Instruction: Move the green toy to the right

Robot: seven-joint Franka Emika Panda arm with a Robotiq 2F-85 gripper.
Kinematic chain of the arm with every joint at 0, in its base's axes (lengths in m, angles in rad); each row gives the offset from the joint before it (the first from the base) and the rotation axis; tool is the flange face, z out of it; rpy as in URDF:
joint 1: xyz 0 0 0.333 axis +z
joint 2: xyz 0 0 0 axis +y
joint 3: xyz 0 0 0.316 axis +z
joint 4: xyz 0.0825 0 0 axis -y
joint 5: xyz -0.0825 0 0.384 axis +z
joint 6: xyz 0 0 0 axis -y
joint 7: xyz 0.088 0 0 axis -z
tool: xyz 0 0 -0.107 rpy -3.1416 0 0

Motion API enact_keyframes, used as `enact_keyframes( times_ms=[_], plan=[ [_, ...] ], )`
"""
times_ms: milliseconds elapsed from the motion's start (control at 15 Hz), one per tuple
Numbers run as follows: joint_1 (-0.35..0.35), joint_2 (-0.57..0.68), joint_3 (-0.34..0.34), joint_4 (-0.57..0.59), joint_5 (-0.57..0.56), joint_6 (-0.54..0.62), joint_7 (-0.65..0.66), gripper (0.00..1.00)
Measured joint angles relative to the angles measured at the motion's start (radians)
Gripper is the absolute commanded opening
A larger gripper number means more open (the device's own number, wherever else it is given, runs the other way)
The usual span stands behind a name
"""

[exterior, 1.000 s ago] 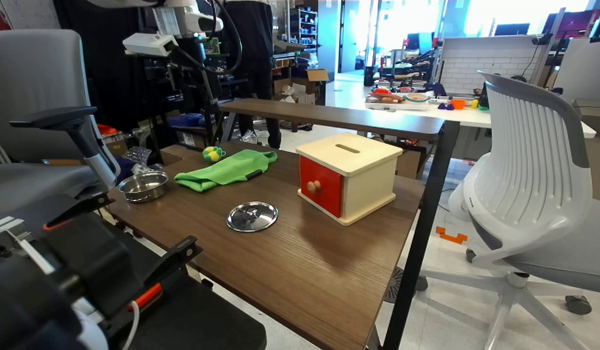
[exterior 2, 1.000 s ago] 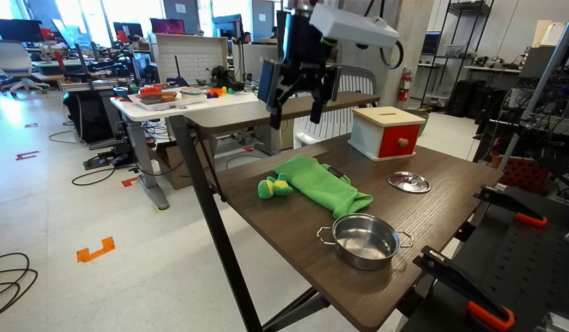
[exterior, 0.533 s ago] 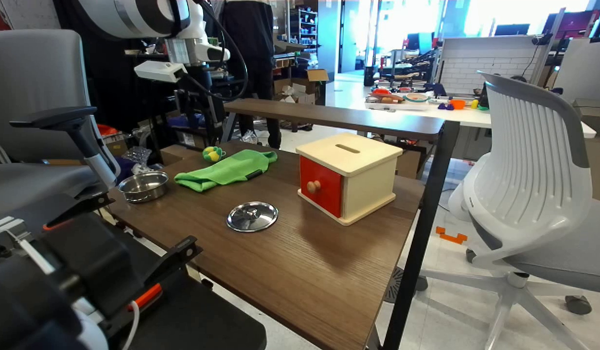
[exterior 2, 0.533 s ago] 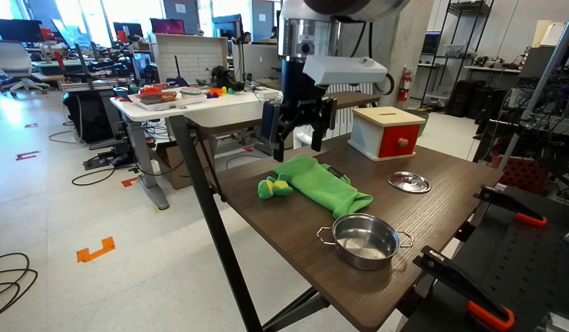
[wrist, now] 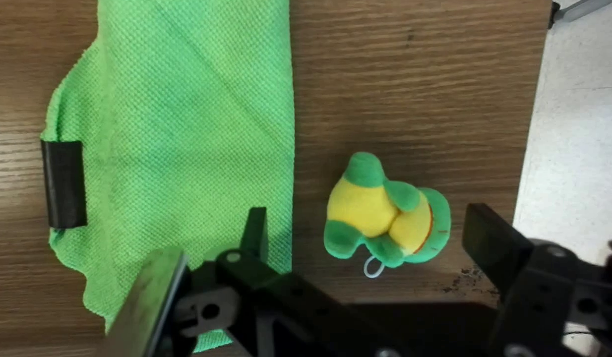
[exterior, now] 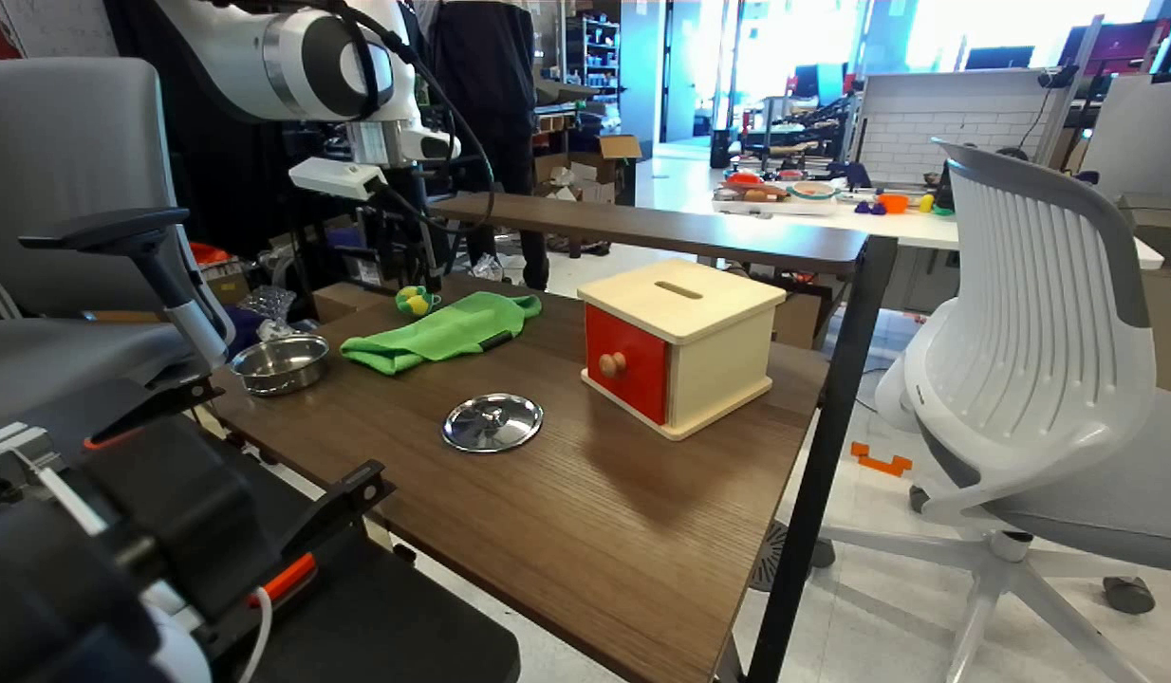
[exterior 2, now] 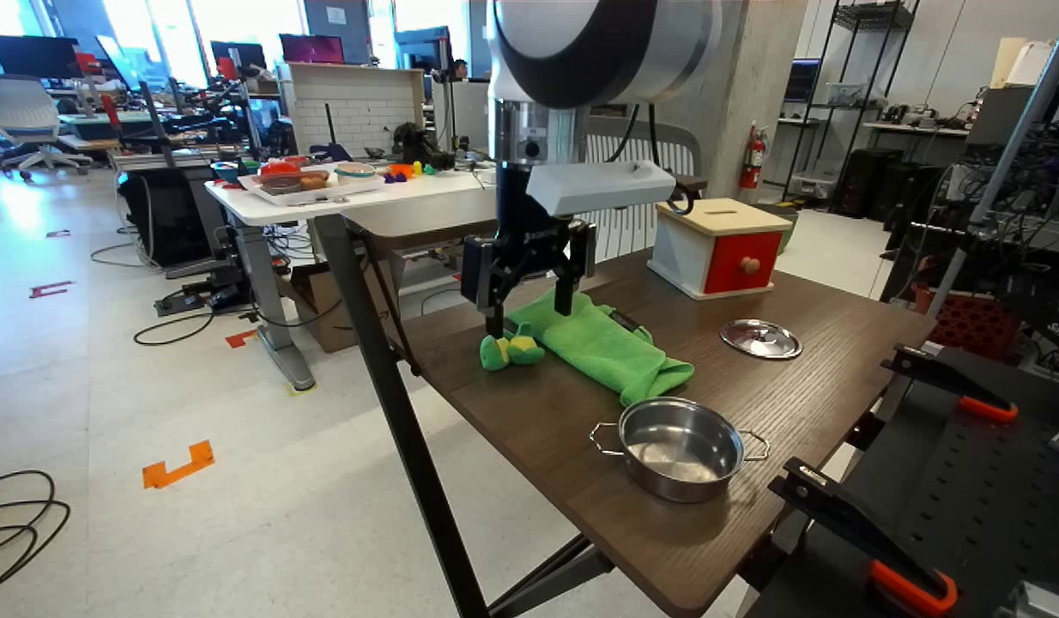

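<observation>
The green toy, a small plush with a yellow belly, lies on the brown table near its edge; it shows in both exterior views (exterior: 415,301) (exterior 2: 510,351) and in the wrist view (wrist: 360,206). A white loop sticks out from its side. My gripper (exterior 2: 529,319) is open and empty, pointing down just above the toy. In the wrist view the toy lies between the two spread fingers of the gripper (wrist: 366,213), with none touching it that I can see. The left finger there is over the green cloth, the right one near the table edge.
A green cloth (exterior 2: 602,348) lies beside the toy. A steel pot (exterior 2: 680,451), its lid (exterior 2: 761,339) and a wooden box (exterior 2: 720,249) with a red drawer stand on the table (exterior: 566,531). A raised shelf (exterior: 642,228) runs along the back.
My gripper has come down from well above the table to just over the toy, staying open. The toy and the other objects have not moved.
</observation>
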Motion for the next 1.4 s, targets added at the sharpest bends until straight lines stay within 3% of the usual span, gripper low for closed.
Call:
enact_keyframes(
  times_ms=[67,133,800,867,1267,1400],
  plan=[
    [0.004,0.018,-0.005,0.018,0.0,-0.005,0.0,1.0],
    [0.01,0.035,-0.01,0.035,-0.001,-0.013,0.0,0.8],
    [0.067,0.083,-0.044,0.123,-0.036,-0.056,0.0,0.05],
    [0.067,0.083,-0.047,0.128,-0.039,-0.062,0.0,0.01],
    [0.06,0.086,-0.068,0.139,-0.04,-0.107,0.0,0.0],
    [0.054,0.091,-0.074,0.142,-0.04,-0.124,0.0,0.28]
  ],
)
